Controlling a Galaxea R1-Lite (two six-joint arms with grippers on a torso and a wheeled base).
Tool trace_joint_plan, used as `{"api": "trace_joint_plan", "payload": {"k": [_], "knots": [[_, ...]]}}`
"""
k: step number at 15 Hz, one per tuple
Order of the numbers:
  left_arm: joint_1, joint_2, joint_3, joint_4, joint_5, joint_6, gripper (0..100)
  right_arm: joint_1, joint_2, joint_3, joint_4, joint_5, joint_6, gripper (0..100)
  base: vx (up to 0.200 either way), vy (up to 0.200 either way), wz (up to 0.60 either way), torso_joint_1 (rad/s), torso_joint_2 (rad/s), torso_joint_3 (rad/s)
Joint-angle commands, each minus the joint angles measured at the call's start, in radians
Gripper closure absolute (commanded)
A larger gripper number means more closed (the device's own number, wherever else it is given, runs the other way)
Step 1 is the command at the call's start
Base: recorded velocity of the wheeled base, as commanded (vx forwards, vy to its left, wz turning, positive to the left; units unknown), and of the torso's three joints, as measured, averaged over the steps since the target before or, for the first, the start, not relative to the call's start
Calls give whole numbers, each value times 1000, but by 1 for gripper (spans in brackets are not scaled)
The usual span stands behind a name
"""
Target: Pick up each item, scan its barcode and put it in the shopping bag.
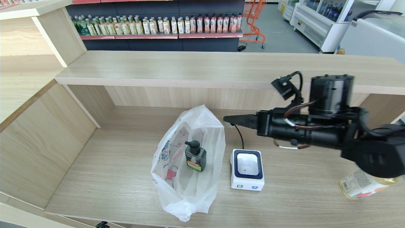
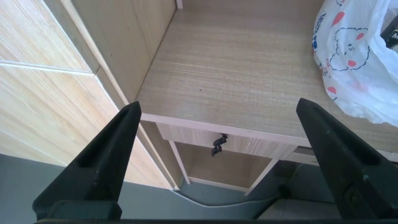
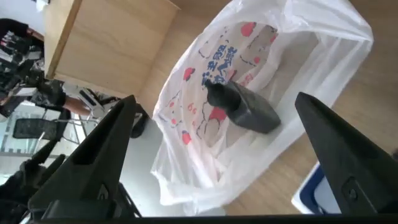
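The dark grey plastic pump bottle [image 1: 195, 156] sits inside the white printed plastic shopping bag [image 1: 177, 202], left of the white, blue-rimmed barcode scanner [image 1: 247, 169]. Above, the right gripper [image 1: 228, 120] hangs spread, empty. Head view adds 1 pale labelled drink bottle [image 1: 357, 186] near right; left wrist view, the left gripper [image 2: 219, 104] splayed, empty.

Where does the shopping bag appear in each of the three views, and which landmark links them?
Head view: the shopping bag stands centrally, left of the scanner.
Left wrist view: the bag's corner, by the counter's front edge.
Right wrist view: the bag between the jaws, bottle inside.
Shared landmark: the wooden counter.
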Motion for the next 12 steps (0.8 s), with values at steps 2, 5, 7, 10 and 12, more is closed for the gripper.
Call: {"api": "trace_joint_plan", "payload": {"k": [2, 5, 7, 10, 12], "knots": [[-1, 0, 0, 0, 0, 0, 0, -142, -368, 173, 211, -44, -154, 0, 0, 0, 0, 0, 0, 0], [1, 0, 0, 0, 0, 0, 0, -175, -434, 253, 216, -83, -162, 0, 0, 0, 0, 0, 0, 0], [1, 0, 0, 0, 0, -1, 0, -197, -469, 296, 217, -84, -163, 0, 0, 0, 0, 0, 0, 0], [-1, 0, 0, 0, 0, -3, 0, -238, -490, 329, 236, -84, -165, 0, -133, 0, 0, 3, 0, -2], [1, 0, 0, 0, 0, -1, 0, -287, -509, 337, 266, -87, -165, 0, -200, 0, 0, 12, 5, 2]]}}
